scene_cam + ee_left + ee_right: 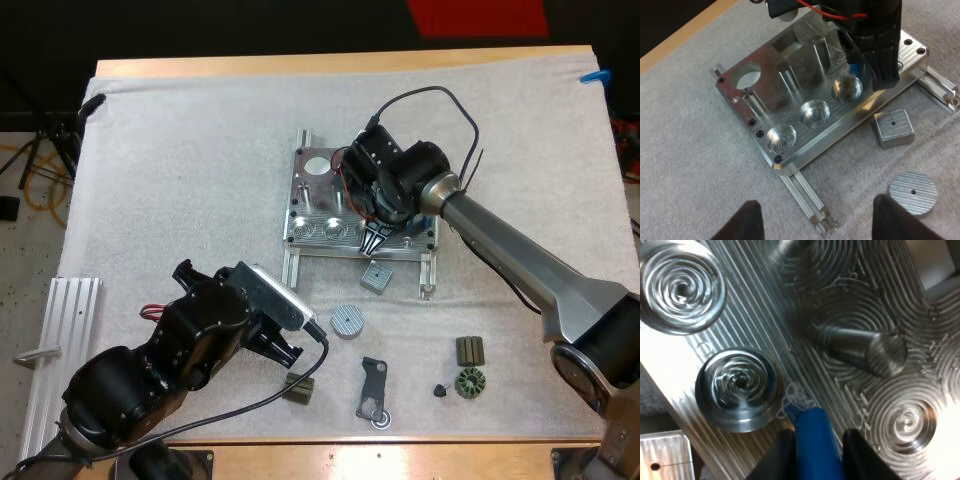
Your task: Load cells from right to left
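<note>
White mat (170, 180) covers the wooden table (300, 66). The metal fixture (318, 205) lies at the mat's centre, with three round pockets (814, 114) along its near edge. The right gripper (375, 240) is over the fixture's near right corner, fingers clamped from both sides on a blue cylinder (812, 440). The cylinder's tip is just beside the rim of one pocket, not inside it. The left gripper (817, 220) is toward the mat's near edge, left of centre, fingers wide apart and holding nothing. A square metal block (375, 277) and a round disc (346, 320) lie between the fixture and the near edge.
</note>
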Controlling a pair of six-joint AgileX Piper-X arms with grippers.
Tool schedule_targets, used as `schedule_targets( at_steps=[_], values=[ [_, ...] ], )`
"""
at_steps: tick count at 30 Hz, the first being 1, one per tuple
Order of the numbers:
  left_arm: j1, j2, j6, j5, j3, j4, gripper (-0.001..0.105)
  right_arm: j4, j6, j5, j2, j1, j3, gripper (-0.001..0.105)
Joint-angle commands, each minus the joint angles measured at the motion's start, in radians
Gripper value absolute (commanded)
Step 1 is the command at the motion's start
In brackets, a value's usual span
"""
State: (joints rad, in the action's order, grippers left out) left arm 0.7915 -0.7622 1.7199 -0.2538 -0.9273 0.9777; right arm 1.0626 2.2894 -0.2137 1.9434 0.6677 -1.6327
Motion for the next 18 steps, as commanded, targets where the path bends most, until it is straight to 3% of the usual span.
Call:
schedule_targets(
  at_steps=[1, 4, 6, 9, 18],
  values=[
    [0.000, 0.007, 0.002, -0.022, -0.001, -0.018, 0.048, -0.003, 0.000, -0.143, -0.004, -0.039, 0.000, 0.001],
    [0.000, 0.007, 0.002, -0.022, -0.001, -0.018, 0.048, -0.012, -0.013, -0.136, -0.008, -0.039, 0.000, 0.008],
    [0.000, 0.007, 0.002, -0.022, -0.001, -0.018, 0.048, -0.022, -0.025, -0.120, -0.018, -0.039, 0.000, 0.026],
    [0.000, 0.007, 0.002, -0.022, -0.001, -0.018, 0.048, -0.044, -0.026, -0.122, -0.037, -0.039, 0.000, 0.042],
    [0.000, 0.007, 0.002, -0.022, -0.001, -0.018, 0.048, -0.091, -0.052, -0.059, -0.100, -0.039, 0.000, 0.040]
  ],
)
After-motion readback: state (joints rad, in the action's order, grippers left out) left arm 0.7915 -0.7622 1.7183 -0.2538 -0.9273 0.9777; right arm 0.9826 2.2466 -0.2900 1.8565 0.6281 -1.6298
